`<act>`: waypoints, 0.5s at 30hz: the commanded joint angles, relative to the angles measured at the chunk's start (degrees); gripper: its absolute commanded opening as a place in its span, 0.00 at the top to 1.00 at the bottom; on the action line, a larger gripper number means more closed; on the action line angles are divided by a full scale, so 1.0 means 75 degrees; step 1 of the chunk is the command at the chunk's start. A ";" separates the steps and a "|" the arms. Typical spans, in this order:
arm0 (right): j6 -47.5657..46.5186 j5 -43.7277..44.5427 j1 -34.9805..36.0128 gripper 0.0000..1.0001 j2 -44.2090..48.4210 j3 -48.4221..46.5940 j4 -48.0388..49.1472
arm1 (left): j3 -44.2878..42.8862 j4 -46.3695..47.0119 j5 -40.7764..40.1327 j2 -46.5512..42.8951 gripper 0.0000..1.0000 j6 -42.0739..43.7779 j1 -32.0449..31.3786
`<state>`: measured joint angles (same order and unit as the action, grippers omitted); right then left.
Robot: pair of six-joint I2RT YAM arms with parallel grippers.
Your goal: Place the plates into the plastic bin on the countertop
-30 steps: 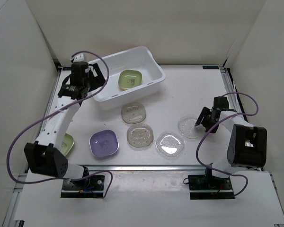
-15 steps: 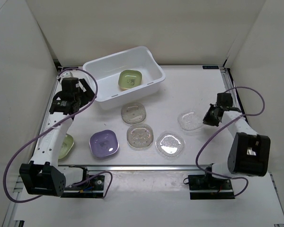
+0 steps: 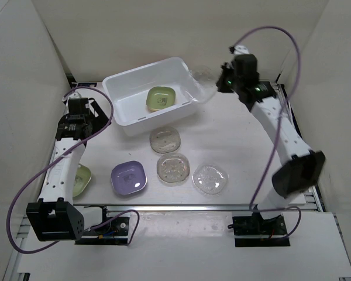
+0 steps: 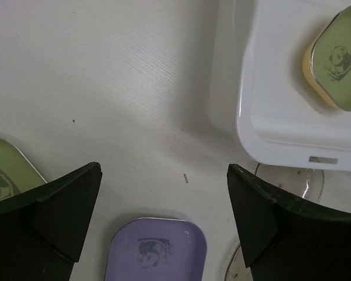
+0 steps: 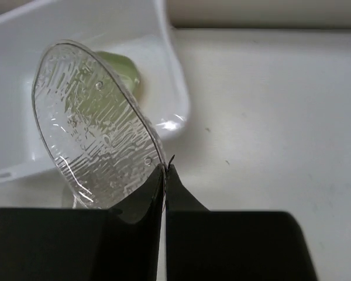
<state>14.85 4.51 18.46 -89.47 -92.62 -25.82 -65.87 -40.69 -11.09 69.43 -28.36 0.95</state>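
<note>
Well, right gripper [image 5: 165,175]: jaws pinched almost shut on the rim of one clear plate [image 5: 96,123], which stands on edge above the fingertips
Held plate's place: in the air over the right-hand rim of the plastic bin [image 3: 158,112], not yet inside as far as we can tell
Left gripper [image 4: 164,175]: jaws wide apart with nothing between them, hanging over the countertop [image 3: 240,146] just left of the bin
In the bin: one green plate [image 3: 161,98] lying flat on a yellow one
On the countertop: a purple plate [image 3: 128,177], three more clear plates [image 3: 173,167] and a second green plate [image 3: 82,178] beside the left arm
Handling: we judge the clear plate to be thin, light, slick plastic with some flex, so an edge pinch may let it swing or slip
Where to hold: we would take each plate by its raised rim, since they lie flat and offer little else to grip
</note>
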 commanded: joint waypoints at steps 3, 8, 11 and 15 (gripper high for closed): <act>-0.0293 0.0008 0.1241 1.00 -0.3295 -0.3184 -0.0072 | 0.0192 -0.0435 0.0397 -0.0468 0.01 0.0090 0.0318; 0.0105 0.0382 0.1757 1.00 -0.5740 -0.6681 0.0134 | 0.0753 -0.0294 0.1326 -0.0632 0.01 -0.0449 0.0483; 0.0596 0.0056 0.1898 1.00 -0.6117 -0.6123 0.1748 | 0.0883 -0.0340 0.1198 -0.0831 0.01 -0.0531 0.0506; 0.1113 -0.0320 0.2179 1.00 -0.7005 -0.6563 0.2457 | 0.0896 -0.0575 0.0718 -0.1007 0.01 -0.0555 0.0483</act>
<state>19.18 3.86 33.91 -140.51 -137.34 -17.80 -59.13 -43.86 -4.12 65.39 -31.62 4.38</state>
